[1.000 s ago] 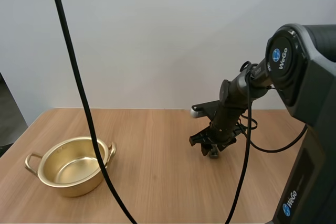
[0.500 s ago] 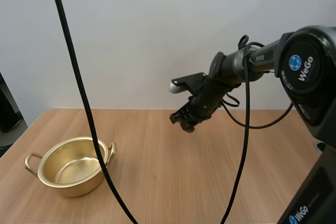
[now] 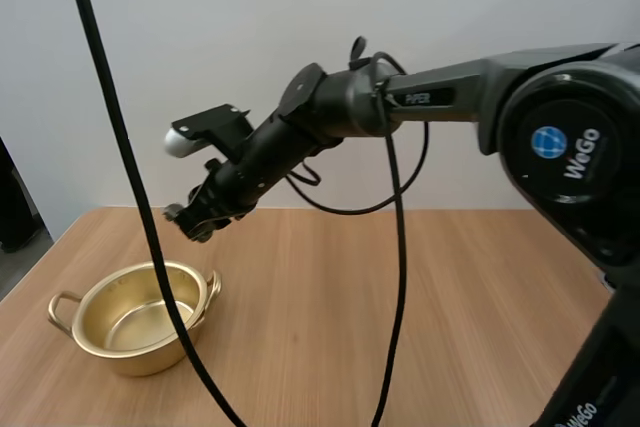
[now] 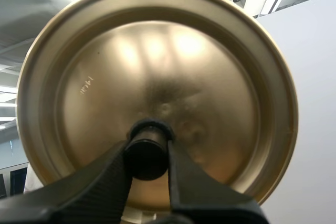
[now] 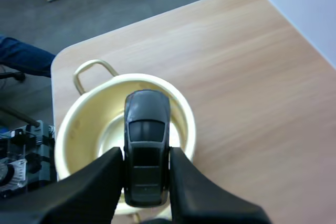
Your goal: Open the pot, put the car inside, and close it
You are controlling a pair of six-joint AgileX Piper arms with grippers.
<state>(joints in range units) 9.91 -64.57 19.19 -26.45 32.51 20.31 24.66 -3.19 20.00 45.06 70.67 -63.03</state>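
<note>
**Desk:** From above, what stands on the tabletop (image 3: 420,327)?

**Photographer:** An open golden pot (image 3: 135,355), nothing in it, by the tabletop's left edge and toward its front-left corner. The right arm (image 3: 440,87) stretches across from the right side. The right tool (image 3: 188,219) hangs in the air above the pot and touches neither the pot nor the tabletop.

**Desk:** And the left wrist view?

**Photographer:** The left tool (image 4: 148,149) is clenched on the black knob (image 4: 147,157) of the golden lid (image 4: 157,66), one finger pressing each side of the knob. The lid is held aloft, its domed top turned toward the camera.

**Desk:** Where is the car?

**Photographer:** In the right wrist view, the right tool grasps the small dark car (image 5: 146,145) by its flanks. The car's length runs along the fingers (image 5: 100,182). It hangs over the pot's open mouth, with the shiny bottom showing beneath it; how far above, I cannot tell. One loop handle (image 5: 94,69) of the pot points toward a rounded corner of the tabletop. Beyond that corner, on the floor, is a person's leg (image 5: 21,56) in blue.
</note>
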